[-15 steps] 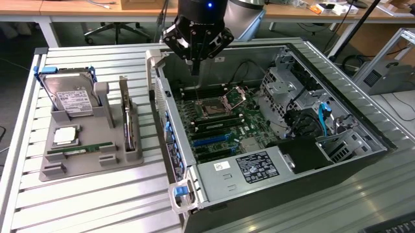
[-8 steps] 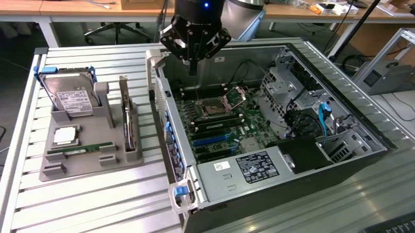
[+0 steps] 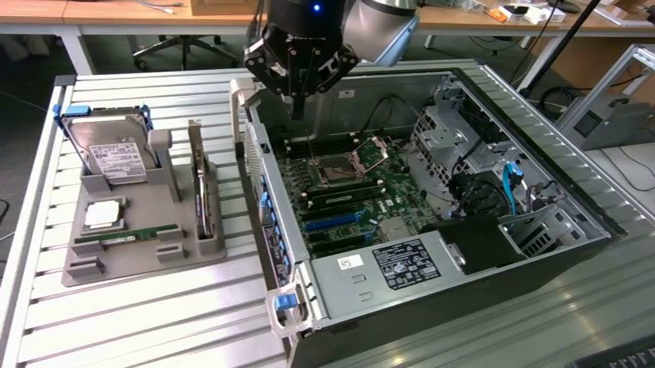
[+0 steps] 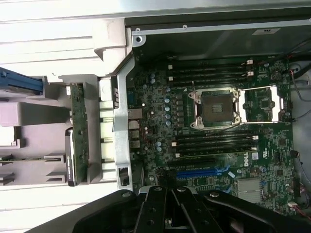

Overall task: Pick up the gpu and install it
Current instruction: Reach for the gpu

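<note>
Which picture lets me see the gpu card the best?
The exterior view. There the gpu stands on edge in the gray holder beside the computer case, its whole length showing. The wrist view looks onto its edge, so it appears as a narrow green strip.

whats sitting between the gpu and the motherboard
The metal case wall stands between the gpu, on edge in its gray holder, and the motherboard. The exterior view shows this, and so does the wrist view.
</note>
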`<state>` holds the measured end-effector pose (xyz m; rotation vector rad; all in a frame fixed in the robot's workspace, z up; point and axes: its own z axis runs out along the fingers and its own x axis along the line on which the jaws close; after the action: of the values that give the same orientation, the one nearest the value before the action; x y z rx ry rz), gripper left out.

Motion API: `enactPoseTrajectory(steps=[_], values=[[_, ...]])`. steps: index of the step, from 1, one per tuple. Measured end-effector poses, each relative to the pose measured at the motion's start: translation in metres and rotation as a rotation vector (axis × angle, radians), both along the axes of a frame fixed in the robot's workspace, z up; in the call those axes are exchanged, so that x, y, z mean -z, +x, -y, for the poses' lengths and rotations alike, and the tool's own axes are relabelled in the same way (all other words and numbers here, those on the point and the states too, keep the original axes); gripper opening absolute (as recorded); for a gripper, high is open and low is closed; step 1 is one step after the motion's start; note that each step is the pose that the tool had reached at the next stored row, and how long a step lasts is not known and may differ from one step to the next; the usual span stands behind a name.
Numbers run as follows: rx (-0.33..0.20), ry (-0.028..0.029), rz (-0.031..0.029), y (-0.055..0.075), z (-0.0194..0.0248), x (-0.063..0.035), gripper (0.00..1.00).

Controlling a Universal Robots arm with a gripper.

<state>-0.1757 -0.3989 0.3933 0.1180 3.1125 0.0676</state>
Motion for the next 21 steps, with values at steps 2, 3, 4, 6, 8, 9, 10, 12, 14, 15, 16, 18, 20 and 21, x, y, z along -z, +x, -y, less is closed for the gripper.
enactPoseTrajectory(steps=[2,3,4,6,8,9,10,12,14,15,16,18,20,21], values=[[0.0,0.0,0.0,-0.003,0.0,0.0,0.1],[0.0,0.0001,0.0,-0.004,0.0,0.0,0.1],[0.0,0.0,0.0,-0.006,0.0,0.0,0.1],[0.0,0.0001,0.0001,-0.009,0.0,0.0,0.1],[0.0,0.0001,0.0,-0.01,0.0,0.0,0.1],[0.0,0.0,0.0,-0.011,0.0,0.0,0.1],[0.0,0.0001,0.0001,-0.012,0.0,0.0,0.1],[0.0,0.0001,0.0,-0.014,0.0,0.0,0.1],[0.0,0.0,0.0,-0.016,0.0,0.0,0.1],[0.0,0.0,0.0,-0.017,0.0,0.0,0.1],[0.0,0.0,0.0,-0.018,0.0,0.0,0.1],[0.0,0.0,0.0,-0.02,0.0,0.0,0.1],[0.0,0.0001,0.0,-0.023,0.0,0.0,0.1],[0.0,0.0,0.0,-0.024,0.0,0.0,0.1]])
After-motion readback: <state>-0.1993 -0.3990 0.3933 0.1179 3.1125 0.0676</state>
